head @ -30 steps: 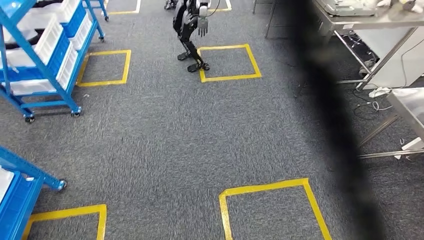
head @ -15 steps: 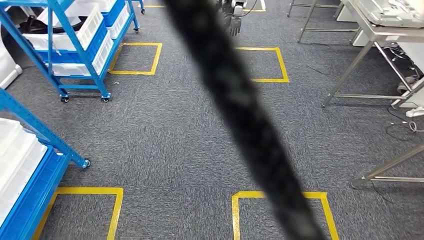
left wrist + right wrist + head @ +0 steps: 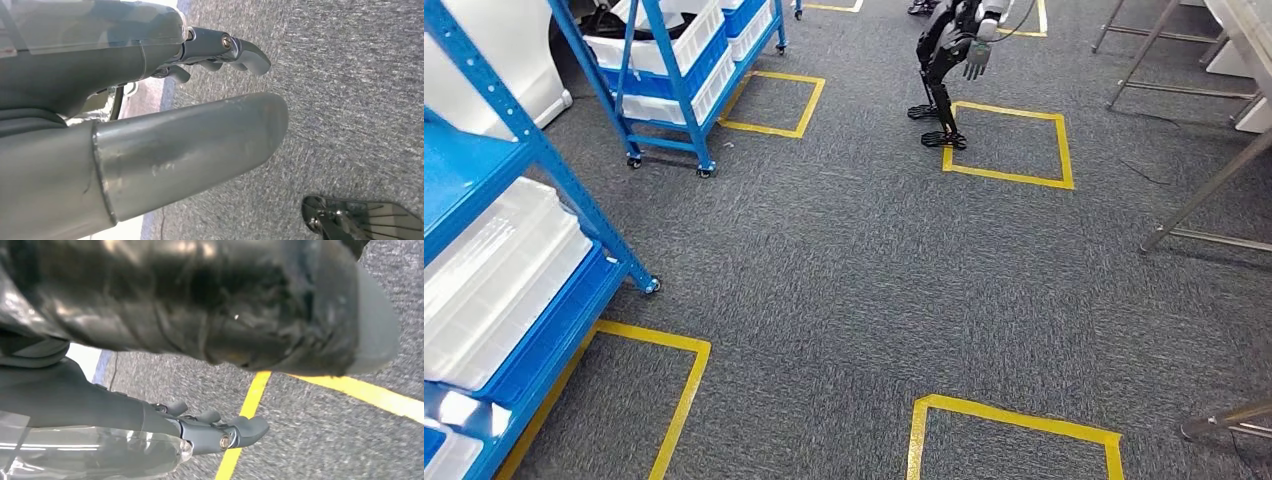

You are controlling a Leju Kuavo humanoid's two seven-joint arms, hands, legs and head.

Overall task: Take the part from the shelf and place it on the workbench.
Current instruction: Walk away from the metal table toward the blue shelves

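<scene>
While hands (image 3: pixel 220 75) hang empty — shelf (image 3: pixel 514 270) near.

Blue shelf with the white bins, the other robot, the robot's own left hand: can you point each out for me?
Blue shelf (image 3: pixel 686 120), head view, on its front upright post.
Other robot (image 3: pixel 941 88), head view, on its dark leg.
Left hand (image 3: pixel 190 145), left wrist view, on the thick grey thumb.

Shelf (image 3: pixel 514 260) left, another robot (image 3: pixel 949 60) far ahead
</scene>
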